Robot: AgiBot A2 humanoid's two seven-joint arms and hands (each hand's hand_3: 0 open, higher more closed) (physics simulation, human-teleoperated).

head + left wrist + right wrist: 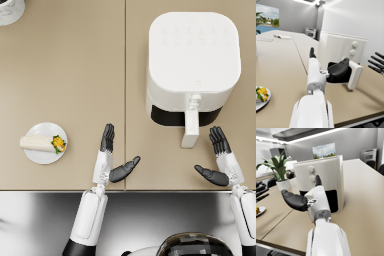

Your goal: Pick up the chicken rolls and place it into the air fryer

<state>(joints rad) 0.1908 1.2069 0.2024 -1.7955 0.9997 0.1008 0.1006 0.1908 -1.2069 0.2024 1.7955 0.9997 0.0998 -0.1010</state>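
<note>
Boxy white air fryer [193, 52]: smooth plastic look, satin shell, soft sheen on top; its dark front recess reads glossy black. Beige table top [62, 75]: matt, smooth, laminate-like, with a thin seam. Small round white plate [41, 155]: glazed, ceramic look. Pale chicken roll [37, 143] on it: soft, floury, matt wrap. Both dark hands, left [111, 157] and right [220, 160]: matt rubbery black on smooth white plastic forearms. Steel-grey strip along the table's near edge [150, 215]: brushed metal, reflective.
</note>
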